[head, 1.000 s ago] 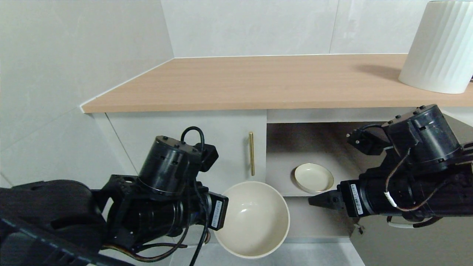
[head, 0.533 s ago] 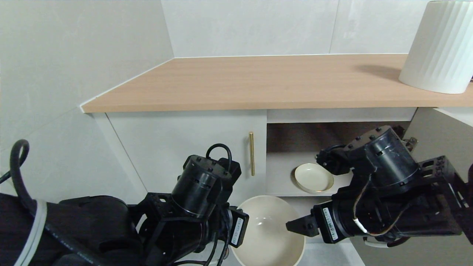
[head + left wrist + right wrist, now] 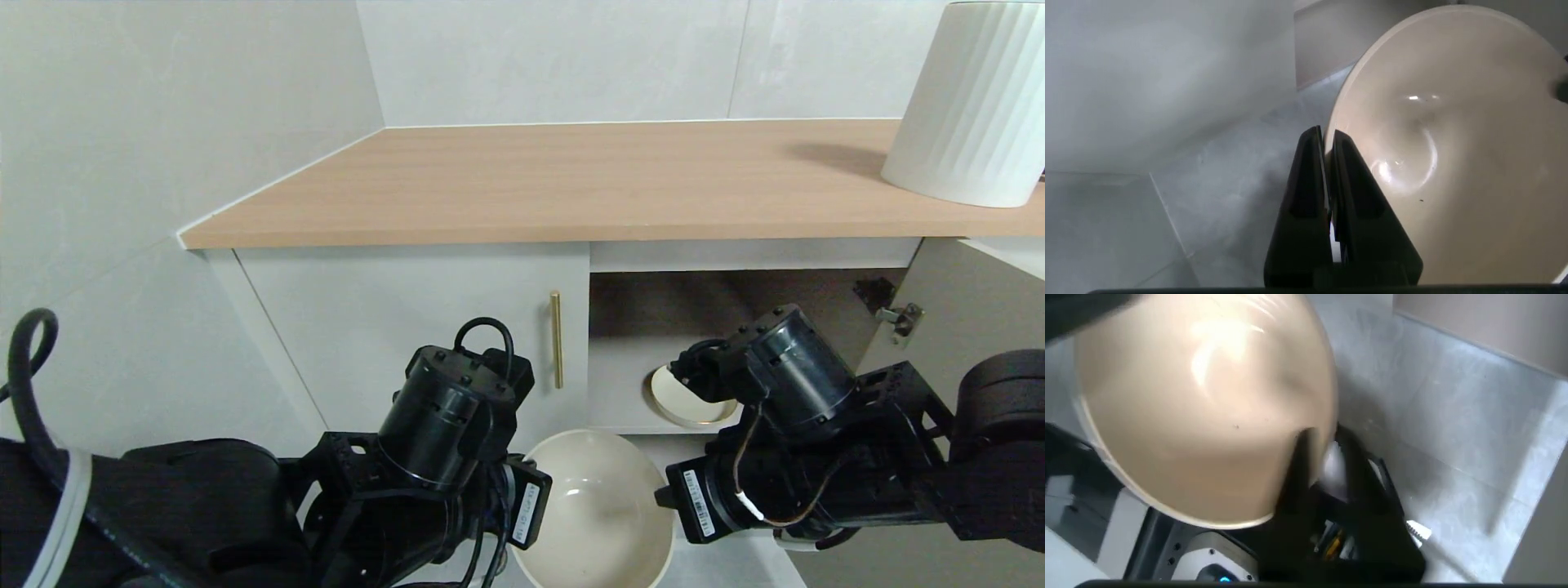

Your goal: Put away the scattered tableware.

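a plain, glossy cream bowl, deep and empty, hangs low and near, in front of the cabinet, with the left gripper clamped on its left rim. the right gripper is at the bowl's right rim; i cannot tell whether it is closed on it. farther back, a small cream plate lies on the shelf of the cabinet's open right compartment, and a white ribbed container stands on the countertop at far right.

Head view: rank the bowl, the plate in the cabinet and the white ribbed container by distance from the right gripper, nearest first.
1. Bowl, low centre, its rim at the right gripper.
2. Plate, on the open cabinet's shelf, just past the right arm.
3. White ribbed container, up on the countertop, far right.
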Motion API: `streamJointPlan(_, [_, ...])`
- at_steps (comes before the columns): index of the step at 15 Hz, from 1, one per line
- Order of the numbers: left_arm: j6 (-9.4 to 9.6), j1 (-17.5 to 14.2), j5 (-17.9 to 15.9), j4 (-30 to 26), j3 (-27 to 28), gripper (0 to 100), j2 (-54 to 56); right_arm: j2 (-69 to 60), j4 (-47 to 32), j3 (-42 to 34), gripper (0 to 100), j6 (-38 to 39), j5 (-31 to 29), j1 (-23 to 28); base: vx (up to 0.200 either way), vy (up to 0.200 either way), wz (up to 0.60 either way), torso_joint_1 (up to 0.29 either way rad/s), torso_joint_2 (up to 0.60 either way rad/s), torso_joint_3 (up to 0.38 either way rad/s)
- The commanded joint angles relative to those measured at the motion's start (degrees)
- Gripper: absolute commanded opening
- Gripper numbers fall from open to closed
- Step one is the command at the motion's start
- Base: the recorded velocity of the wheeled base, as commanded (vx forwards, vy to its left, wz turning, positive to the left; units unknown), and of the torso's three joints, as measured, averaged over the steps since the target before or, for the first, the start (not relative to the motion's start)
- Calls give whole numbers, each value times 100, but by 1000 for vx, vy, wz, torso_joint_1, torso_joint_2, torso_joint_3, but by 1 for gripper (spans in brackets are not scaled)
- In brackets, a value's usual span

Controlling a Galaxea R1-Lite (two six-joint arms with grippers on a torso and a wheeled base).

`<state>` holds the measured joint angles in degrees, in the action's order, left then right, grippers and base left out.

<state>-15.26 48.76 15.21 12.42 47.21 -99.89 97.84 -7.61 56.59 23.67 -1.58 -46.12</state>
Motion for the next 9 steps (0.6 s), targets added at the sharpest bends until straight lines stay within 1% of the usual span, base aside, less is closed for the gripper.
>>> streamJointPlan(1, [-3,19,-1,50,-19,0,101,139,40,-8,0,6,9,-3,0,0,0,0,0,0])
streamJointPlan(9, [-3,28,-1,59,-46,0,119,147,49,19,0,164,0,-3,0,0,0,0,0,0])
